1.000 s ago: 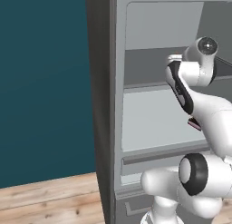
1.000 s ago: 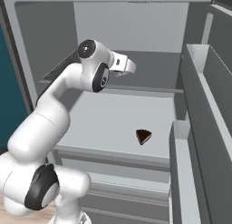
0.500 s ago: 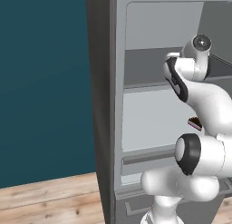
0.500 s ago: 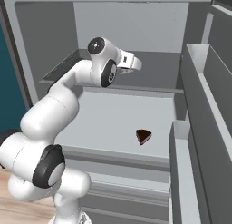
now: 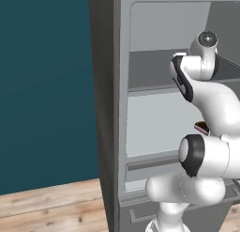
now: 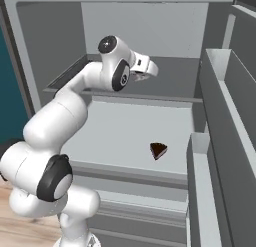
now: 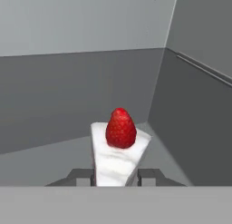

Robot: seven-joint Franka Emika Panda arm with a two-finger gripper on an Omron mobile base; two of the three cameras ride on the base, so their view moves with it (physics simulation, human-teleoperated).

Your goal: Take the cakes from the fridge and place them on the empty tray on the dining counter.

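Observation:
The white cake (image 7: 117,156), a slice topped with a red berry, sits between my two fingertips in the hand view, and both fingers (image 7: 84,176) touch its sides. My gripper (image 6: 145,74) is reached in over the upper shelf of the open fridge (image 6: 60,41) and is shut on that slice. One shelf lower lies the dark chocolate cake (image 6: 158,150), towards the right front of that shelf, and its edge peeks out behind my arm (image 5: 202,127). The blue tray and the dining counter are out of view.
The open fridge door with its grey bins (image 6: 220,121) stands close on the right. The fridge's grey side wall (image 5: 105,95) rises on the left before a teal wall (image 5: 42,85). Wooden floor (image 5: 47,203) lies below. A back corner of the shelf is just behind the white cake.
My hand has pushed a little further right and deeper over the upper shelf, and the elbow has swung up. The chocolate cake has stayed in place.

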